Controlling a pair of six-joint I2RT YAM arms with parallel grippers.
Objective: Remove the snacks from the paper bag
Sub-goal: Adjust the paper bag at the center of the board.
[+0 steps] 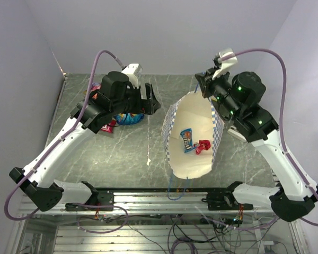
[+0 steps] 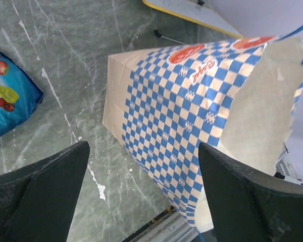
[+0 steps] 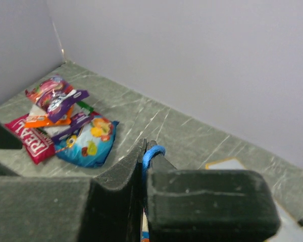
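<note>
The paper bag lies held up with its cream mouth toward the top camera. A blue packet and a small red wrapped candy lie inside it. My right gripper is at the bag's far rim, and in the right wrist view it is shut on the bag's blue cord handle. My left gripper hangs open to the left of the bag, its checkered side between and beyond the fingers. Several snacks lie piled at the far left: a red "REAL" packet, a blue one, a purple one.
Grey walls close in the table at the back and both sides. A yellow-edged flat board lies beyond the bag. A small white mark shows in the table top left of the bag. A metal rail runs along the near edge.
</note>
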